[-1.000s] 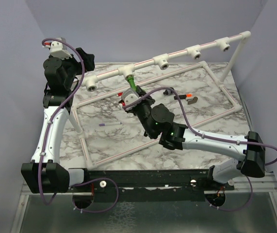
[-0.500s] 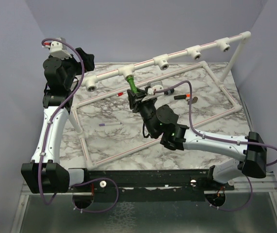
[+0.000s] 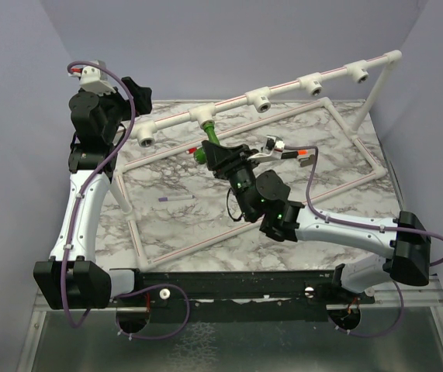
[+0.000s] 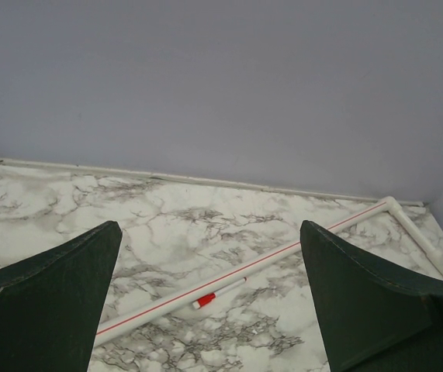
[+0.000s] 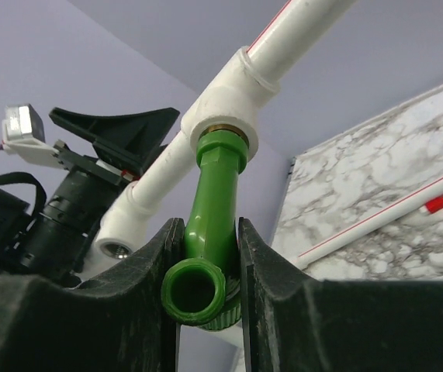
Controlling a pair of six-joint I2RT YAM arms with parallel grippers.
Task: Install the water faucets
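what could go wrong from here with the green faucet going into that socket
1. The right gripper clamps the green faucet near its spout end, away from the thread in the white T-socket; a tilted twist might cross-thread it.
2. The left gripper is open and away from the pipe frame, so nothing braces it; torque may shift the frame.

The faucet (image 5: 212,225) is coloured bright green. The pipe frame (image 5: 297,22) is white, striped with thin red lines. The tabletop (image 3: 167,229) is patterned in grey-veined white marble.
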